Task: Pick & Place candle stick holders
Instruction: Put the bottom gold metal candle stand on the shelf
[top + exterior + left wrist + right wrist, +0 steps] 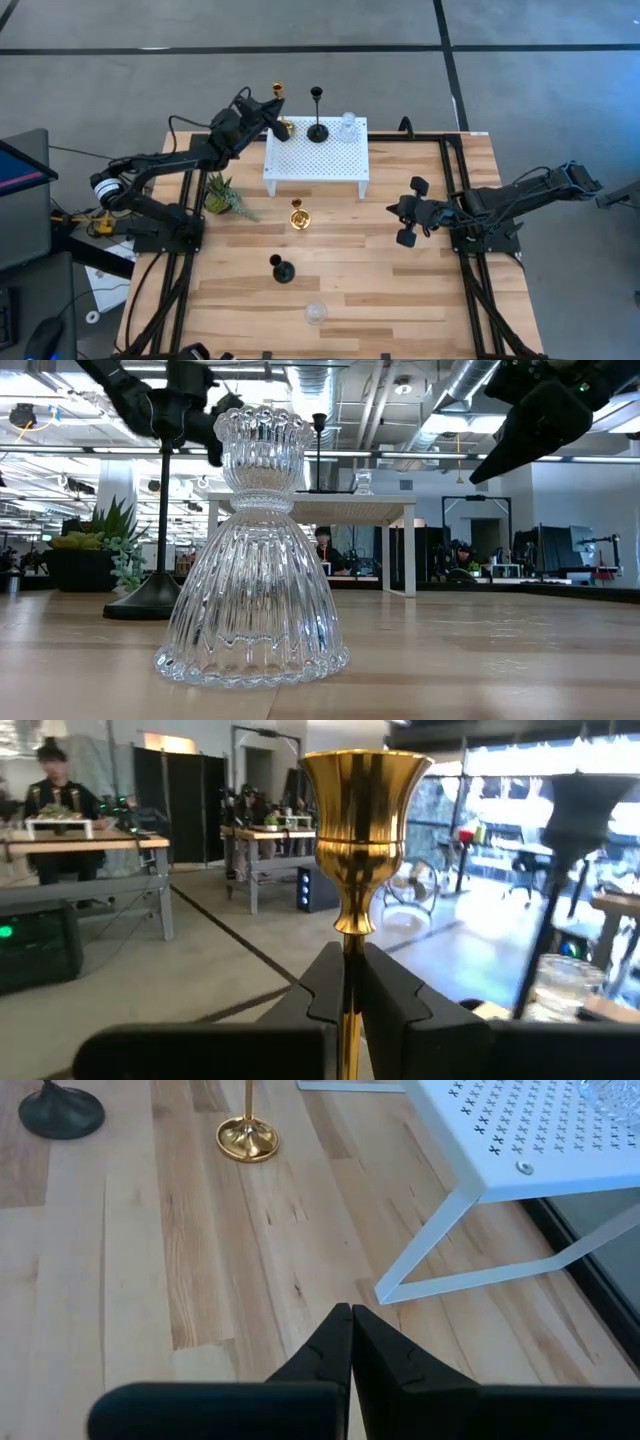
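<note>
A white perforated stand (316, 160) sits at the table's far middle. On it stand a black holder (317, 128) and a clear glass holder (347, 126). A gold holder (281, 112) is at its far left corner, with my left gripper (275, 118) shut on it. On the table stand a second gold holder (297, 216), a black one (282, 269) and a clear glass one (316, 313), each on its round base. My right gripper (350, 1318) is shut and empty over the table, right of the stand. My left gripper pinches the gold holder's thin stem (347, 945), below the cup (365, 800), between its two fingers. The fingers come about level from the table's left side and lie across the stem. The holder is upright; whether its base (286, 129) rests on the stand, I cannot tell.
A small green plant (226, 196) stands on the table left of the stand, under my left arm. In the low view the near glass holder (250, 560) fills the front, with the black one (158, 575) behind it. Bare wood lies between the stand and my right gripper.
</note>
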Controlling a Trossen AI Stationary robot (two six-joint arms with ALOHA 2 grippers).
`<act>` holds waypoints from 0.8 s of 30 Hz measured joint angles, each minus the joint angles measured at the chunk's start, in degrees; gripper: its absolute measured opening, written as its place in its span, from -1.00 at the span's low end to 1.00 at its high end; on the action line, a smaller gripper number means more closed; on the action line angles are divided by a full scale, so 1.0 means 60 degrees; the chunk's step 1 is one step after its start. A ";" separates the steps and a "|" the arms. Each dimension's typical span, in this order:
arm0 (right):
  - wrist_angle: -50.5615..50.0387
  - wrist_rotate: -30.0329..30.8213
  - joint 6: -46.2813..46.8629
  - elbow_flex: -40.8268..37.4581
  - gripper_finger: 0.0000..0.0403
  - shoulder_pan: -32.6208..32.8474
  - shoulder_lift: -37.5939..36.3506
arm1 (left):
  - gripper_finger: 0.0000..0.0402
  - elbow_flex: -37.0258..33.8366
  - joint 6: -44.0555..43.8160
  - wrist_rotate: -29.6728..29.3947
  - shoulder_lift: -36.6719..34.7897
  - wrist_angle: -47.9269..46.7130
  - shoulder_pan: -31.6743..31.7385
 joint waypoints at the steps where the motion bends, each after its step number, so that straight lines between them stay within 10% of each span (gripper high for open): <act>1: -0.0002 0.0002 -0.0001 0.0000 -1.00 0.0000 0.0000 | -0.93 -0.0241 -0.0107 -0.0008 0.0000 0.0370 0.0028; 24: 0.0427 0.0003 -0.0249 0.0004 -1.00 -0.0033 0.0000 | -0.93 -0.1184 -0.0227 0.0444 -0.0004 0.2195 -0.0012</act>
